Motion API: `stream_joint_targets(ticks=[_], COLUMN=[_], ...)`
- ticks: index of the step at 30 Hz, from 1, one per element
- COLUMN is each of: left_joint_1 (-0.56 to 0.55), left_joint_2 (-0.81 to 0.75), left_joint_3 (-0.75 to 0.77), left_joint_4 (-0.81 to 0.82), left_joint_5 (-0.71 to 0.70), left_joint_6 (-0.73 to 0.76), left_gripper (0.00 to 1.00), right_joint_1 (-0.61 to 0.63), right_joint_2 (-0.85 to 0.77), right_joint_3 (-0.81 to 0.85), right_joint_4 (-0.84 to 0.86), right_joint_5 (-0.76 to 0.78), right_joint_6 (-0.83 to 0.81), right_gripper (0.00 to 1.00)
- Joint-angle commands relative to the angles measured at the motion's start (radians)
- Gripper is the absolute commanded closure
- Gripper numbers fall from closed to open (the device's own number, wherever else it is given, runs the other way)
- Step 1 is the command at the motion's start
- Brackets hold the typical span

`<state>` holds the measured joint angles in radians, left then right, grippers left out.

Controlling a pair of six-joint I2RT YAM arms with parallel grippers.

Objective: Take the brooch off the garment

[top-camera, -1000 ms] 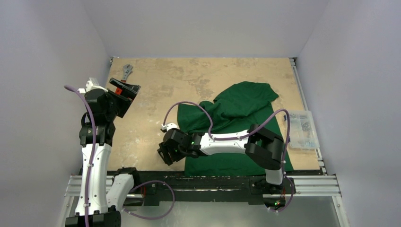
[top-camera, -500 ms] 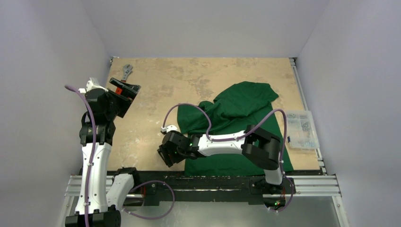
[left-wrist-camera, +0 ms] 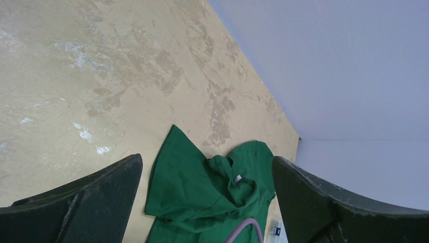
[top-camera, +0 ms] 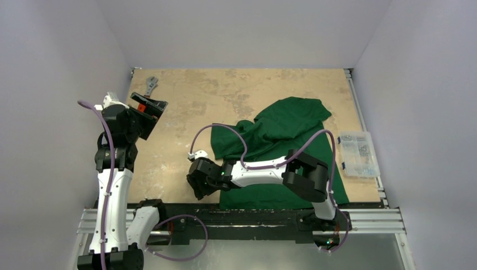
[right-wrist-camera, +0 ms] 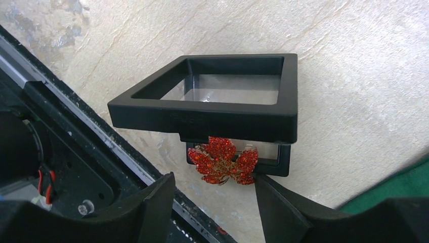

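Observation:
The brooch (right-wrist-camera: 224, 161), a glittering orange-red leaf, lies off the garment at the near rim of a black square display box (right-wrist-camera: 212, 114) on the table. My right gripper (right-wrist-camera: 215, 195) hovers over it, open, with the brooch between the fingers and touching the tip of the right one (right-wrist-camera: 275, 202). In the top view the right gripper (top-camera: 197, 181) is left of the dark green T-shirt (top-camera: 281, 126) and hides the brooch and box. My left gripper (top-camera: 149, 109) is open and empty, raised at the far left, looking down at the shirt (left-wrist-camera: 197, 187).
A red-handled wrench (top-camera: 151, 85) lies at the far left corner. A clear plastic parts box (top-camera: 360, 153) sits at the right edge. The black rail (right-wrist-camera: 76, 131) at the table's near edge runs just beside the display box.
My right arm has shifted a little left and down, its gripper staying over the display box. The left arm has not moved.

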<state>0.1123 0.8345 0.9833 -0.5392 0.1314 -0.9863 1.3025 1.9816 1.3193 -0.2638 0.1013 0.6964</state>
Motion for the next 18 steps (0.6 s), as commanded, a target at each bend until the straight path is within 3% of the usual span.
stream_joint_targets(ticks=[1, 10, 18], left_joint_1=[0.009, 0.01, 0.009], left_joint_2=[0.001, -0.005, -0.005], left_joint_3=[0.005, 0.005, 0.002], left_joint_4=[0.042, 0.039, 0.039], left_joint_5=[0.016, 0.007, 0.006], left_joint_6=[-0.014, -0.013, -0.014], left_gripper=[0.0, 0.0, 0.0], right_joint_1=[0.008, 0.013, 0.012], right_joint_2=[0.021, 0.035, 0.034], right_joint_3=[0.041, 0.029, 0.025], right_joint_4=[-0.038, -0.045, -0.034], right_joint_5=[0.065, 0.106, 0.1], right_joint_6=[0.014, -0.008, -0.031], right_gripper=[0.38, 0.43, 0.64])
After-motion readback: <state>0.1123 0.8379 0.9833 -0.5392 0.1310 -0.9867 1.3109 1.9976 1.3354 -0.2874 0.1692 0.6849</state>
